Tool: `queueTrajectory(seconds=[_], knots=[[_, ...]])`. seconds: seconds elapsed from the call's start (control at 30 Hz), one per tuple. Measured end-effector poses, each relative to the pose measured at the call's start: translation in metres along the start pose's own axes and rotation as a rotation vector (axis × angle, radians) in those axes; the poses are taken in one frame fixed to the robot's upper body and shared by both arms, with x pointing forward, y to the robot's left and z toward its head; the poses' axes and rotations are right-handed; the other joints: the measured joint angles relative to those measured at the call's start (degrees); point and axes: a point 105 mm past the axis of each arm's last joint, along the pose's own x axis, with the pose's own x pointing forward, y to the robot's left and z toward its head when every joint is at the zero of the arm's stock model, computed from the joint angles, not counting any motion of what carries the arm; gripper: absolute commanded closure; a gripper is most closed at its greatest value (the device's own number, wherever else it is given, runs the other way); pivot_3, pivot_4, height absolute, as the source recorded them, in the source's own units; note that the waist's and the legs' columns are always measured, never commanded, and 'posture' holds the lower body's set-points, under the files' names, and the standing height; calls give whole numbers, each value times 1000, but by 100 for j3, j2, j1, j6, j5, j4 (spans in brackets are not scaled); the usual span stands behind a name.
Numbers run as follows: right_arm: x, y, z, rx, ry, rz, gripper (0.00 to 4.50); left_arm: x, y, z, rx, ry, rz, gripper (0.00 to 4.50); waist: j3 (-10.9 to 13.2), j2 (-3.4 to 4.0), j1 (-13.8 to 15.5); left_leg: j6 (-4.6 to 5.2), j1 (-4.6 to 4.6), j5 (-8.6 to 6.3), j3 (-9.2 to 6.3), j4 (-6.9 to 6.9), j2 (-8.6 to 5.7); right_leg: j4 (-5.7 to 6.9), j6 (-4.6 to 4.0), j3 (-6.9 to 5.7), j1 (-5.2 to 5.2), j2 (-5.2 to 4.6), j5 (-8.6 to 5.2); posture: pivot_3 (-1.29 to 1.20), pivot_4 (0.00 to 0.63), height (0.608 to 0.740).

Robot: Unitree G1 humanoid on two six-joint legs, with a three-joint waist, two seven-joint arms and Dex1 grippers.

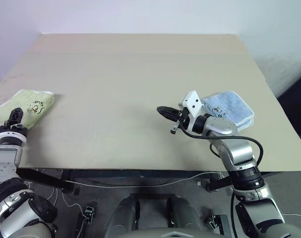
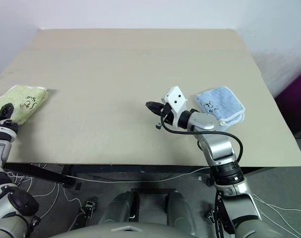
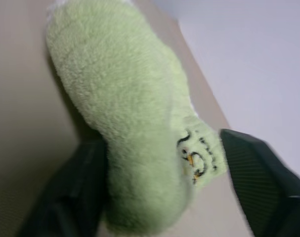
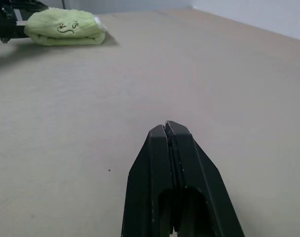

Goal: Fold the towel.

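We see a wide beige table (image 1: pixel 140 99). On it, at its left edge near the front corner, lies the folded light yellow-green terry towel (image 1: pixel 29 105). A folded light blue cloth (image 1: pixel 229 109) sits near the right edge. Our left gripper (image 1: pixel 15 118) straddles the towel's near end, fingers (image 3: pixel 261 173) spread apart. Our right gripper (image 1: pixel 163 112) hovers mid-table, pressed closed on nothing.

A light blue cloth (image 1: pixel 228 107) lies folded near the right edge of the beige counter (image 1: pixel 130 74). White cables (image 1: pixel 140 182) trail across the floor beneath.
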Motion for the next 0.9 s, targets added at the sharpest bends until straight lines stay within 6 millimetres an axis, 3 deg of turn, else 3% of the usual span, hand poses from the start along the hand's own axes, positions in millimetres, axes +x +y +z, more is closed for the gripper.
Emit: queueTrajectory(seconds=[0.23,0.37,0.47,0.6,0.77,0.9], knots=[[1,0,0,3,0,1,4500,-35,4,-5,76,47,10,42,0,0,1,-1,0,0,0,-1,5,-1,-1,6,2,1,0,0,150,740],[2,-8,-3,15,12,-12,4500,-49,-14,-17,168,101,-49,42,0,0,38,-1,0,0,-1,2,3,-4,-1,3,8,-1,0,0,150,740],[1,-19,2,6,-4,-40,4500,-53,-42,-52,394,228,-145,42,-1,-1,46,-1,0,0,-1,2,-1,-7,-2,2,12,-1,0,0,150,740],[-1,-27,0,9,-11,-74,4500,-59,-91,-110,759,380,-406,42,-1,0,14,-4,2,1,2,-7,-1,-7,-4,2,6,4,0,0,150,740],[-7,-31,-10,17,1,-127,4500,-62,-119,-139,1018,397,-639,42,-1,4,-19,-19,13,13,21,-55,10,-10,-5,16,-14,12,-1,0,150,740],[-14,-35,-18,31,14,-173,4500,-63,-125,-159,1050,432,-735,42,-1,4,6,-19,11,13,21,-53,14,-11,-5,14,-12,14,-1,0,150,740]])
